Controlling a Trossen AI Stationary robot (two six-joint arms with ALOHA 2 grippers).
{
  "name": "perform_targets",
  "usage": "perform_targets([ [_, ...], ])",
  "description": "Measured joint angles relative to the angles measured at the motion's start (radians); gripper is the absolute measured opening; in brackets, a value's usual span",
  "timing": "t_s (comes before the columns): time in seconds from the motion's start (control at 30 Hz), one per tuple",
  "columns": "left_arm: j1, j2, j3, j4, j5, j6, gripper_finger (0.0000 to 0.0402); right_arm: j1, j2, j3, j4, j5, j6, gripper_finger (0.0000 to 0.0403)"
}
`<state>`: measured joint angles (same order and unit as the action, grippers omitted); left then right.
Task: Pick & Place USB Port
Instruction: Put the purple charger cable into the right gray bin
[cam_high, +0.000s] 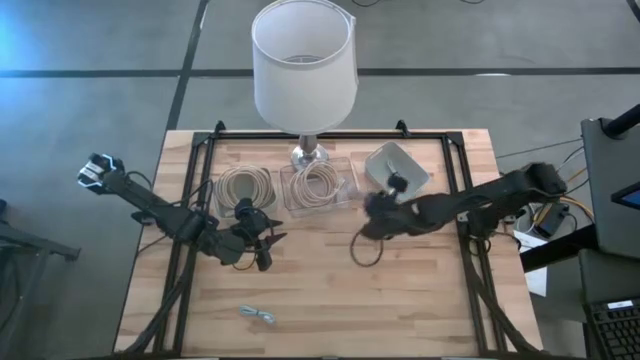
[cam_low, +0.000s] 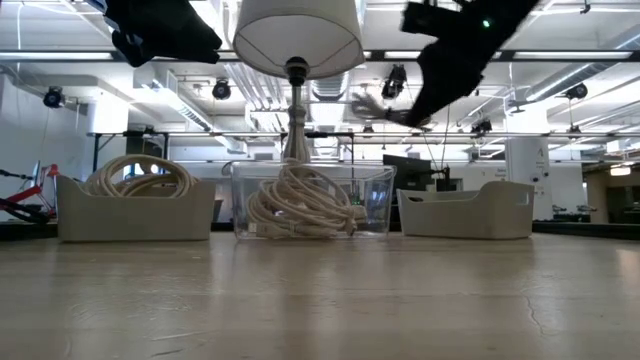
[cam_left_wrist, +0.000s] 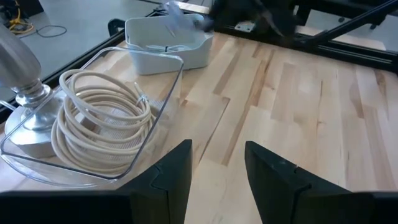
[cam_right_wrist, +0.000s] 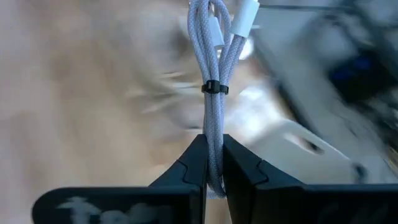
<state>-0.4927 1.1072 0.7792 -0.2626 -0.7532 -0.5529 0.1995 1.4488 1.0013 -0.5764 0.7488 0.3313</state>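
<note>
Bundled white braided USB cable (cam_right_wrist: 213, 74) (cinched by 1 black tie) sits clamped between my right gripper (cam_right_wrist: 214, 163) fingers. From above, that gripper (cam_high: 372, 205) hovers beside the white plastic bin (cam_high: 398, 166); my left gripper (cam_high: 268, 245), fingers parted, waits near the clear cord tray (cam_high: 320, 184).

High view: overhead, straight down on the whole counter (cam_high: 330, 290). Low view: at counter-top height, level toward the far-edge bins and room. Left wrist view: close, across the boards toward the clear bin (cam_left_wrist: 93, 134), shared with high and low views. Right wrist view: very close, background blurred.
</note>
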Motion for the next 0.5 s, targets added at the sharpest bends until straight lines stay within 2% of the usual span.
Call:
perform_targets([
  [0.07,0.000,0.000,0.000,0.000,0.000,0.000,0.0152,-0.016,-0.061,-0.072,0.024,0.089,0.067,0.0029],
  [0.13,0.000,0.000,0.000,0.000,0.000,-0.001,0.0152,-0.044,-0.118,-0.138,0.054,0.120,0.112,0.0029],
  [0.3,0.000,0.000,0.000,0.000,-0.001,-0.002,0.0152,-0.142,-0.206,-0.286,0.170,0.118,0.185,0.0029],
  [0.5,0.000,0.000,0.000,0.000,-0.001,-0.002,0.0152,-0.241,-0.209,-0.384,0.309,0.069,0.194,0.0029],
])
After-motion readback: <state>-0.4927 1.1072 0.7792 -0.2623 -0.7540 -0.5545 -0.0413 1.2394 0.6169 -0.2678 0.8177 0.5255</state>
